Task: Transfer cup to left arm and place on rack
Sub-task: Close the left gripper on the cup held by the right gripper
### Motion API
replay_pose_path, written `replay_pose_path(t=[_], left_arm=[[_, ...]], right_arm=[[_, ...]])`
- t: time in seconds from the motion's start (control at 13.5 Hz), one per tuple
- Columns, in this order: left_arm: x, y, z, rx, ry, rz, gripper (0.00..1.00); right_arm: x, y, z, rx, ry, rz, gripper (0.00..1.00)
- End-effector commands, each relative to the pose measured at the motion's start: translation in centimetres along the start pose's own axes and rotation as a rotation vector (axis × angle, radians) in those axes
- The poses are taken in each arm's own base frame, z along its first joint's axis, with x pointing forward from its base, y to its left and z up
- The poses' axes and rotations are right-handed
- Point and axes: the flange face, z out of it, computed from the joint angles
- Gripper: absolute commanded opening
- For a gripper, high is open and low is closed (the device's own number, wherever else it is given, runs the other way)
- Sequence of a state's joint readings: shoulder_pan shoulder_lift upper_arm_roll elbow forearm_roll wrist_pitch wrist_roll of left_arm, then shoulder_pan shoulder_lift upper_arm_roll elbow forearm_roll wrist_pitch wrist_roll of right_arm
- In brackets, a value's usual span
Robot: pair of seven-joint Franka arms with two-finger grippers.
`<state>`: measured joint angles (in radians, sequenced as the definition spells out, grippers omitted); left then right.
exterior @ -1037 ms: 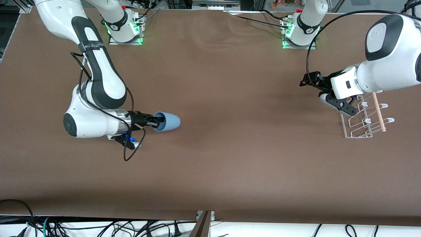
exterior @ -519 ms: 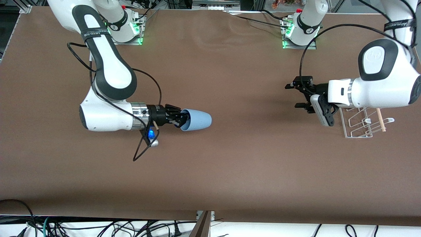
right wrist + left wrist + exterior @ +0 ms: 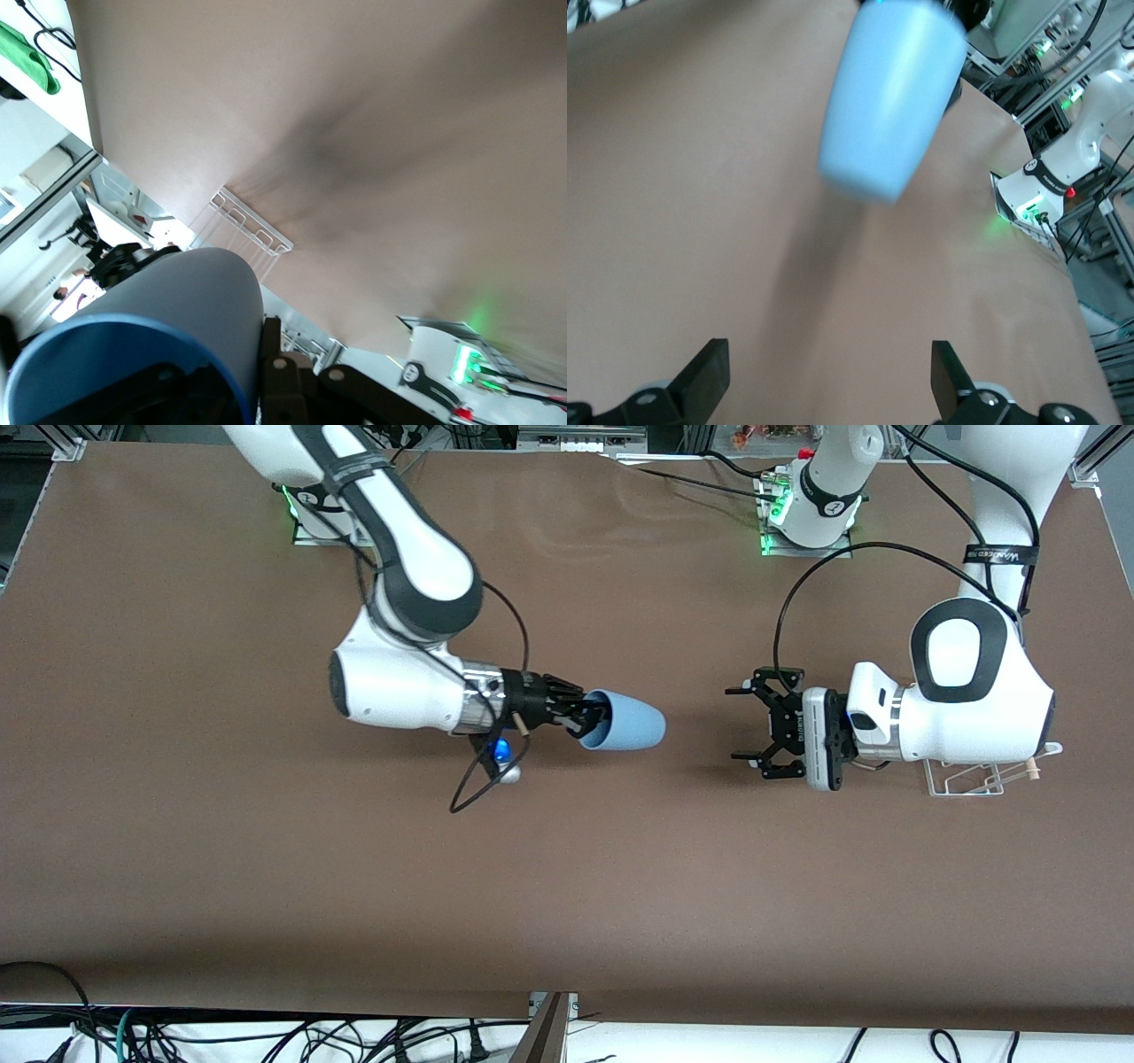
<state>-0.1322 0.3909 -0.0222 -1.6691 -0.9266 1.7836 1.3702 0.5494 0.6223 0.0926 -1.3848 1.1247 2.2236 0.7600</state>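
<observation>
While sideways, plain light-blue tapered cup [image 3: 625, 723]

The cup [image 3: 625, 724] is plain light blue, darker blue inside its rim. The table [image 3: 567, 886] is flat brown. The rack [image 3: 966, 781] looks white wire with a pale wooden rod, though mostly hidden. Both arms are white with black bands.

Open air gap between the cup [image 3: 625, 723] held by the right end effector [image 3: 580, 718] and the wide-open left end effector [image 3: 746, 724], nothing in it. Bare counter [image 3: 567, 886] below. Left arm's wrist covers most of the rack [image 3: 974, 779], blocking access there.
</observation>
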Motion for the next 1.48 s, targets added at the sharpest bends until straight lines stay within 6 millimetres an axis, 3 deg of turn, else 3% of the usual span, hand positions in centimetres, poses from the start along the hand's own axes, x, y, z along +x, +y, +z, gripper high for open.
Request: replay_pose_path(t=[0.0, 0.15, 0.44, 0.59, 0.96, 1.11, 1.19, 1.33, 1.41], left_arm=[[2.4, 0.4, 1.0, -0.002, -0.001, 0.088, 1.0], [3.8, 1.6, 2.8, -0.022, -0.022, 0.121, 1.0], [4.6, 1.1, 3.7, 0.065, -0.035, 0.261, 1.0], [5.7, 1.6, 5.4, 0.105, -0.039, 0.319, 1.0], [5.7, 2.1, 8.4, 0.064, -0.062, 0.328, 0.99], [5.7, 2.1, 8.3, 0.066, -0.063, 0.363, 0.26], [5.6, 1.9, 8.2, 0.067, -0.062, 0.36, 0.04], [5.5, 1.8, 7.9, 0.067, -0.06, 0.357, 0.0], [5.6, 1.9, 7.7, 0.069, -0.059, 0.358, 0.0]], right_arm=[[0.6, -0.7, 2.6, 0.037, 0.012, 0.026, 0.0], [0.0, -0.5, 3.9, 0.031, 0.011, 0.019, 0.0], [-1.1, -0.6, 5.0, 0.054, 0.037, 0.003, 0.0], [-1.2, -0.7, 5.1, 0.059, 0.039, 0.0, 0.0], [-1.6, -1.3, 5.0, 0.073, 0.038, 0.009, 0.0], [-1.5, -1.3, 5.0, 0.074, 0.04, 0.01, 0.0], [-1.4, -1.4, 4.9, 0.075, 0.041, 0.011, 0.0], [-1.2, -1.4, 4.6, 0.079, 0.042, 0.015, 0.0], [-1.1, -1.4, 4.5, 0.08, 0.042, 0.017, 0.33]])
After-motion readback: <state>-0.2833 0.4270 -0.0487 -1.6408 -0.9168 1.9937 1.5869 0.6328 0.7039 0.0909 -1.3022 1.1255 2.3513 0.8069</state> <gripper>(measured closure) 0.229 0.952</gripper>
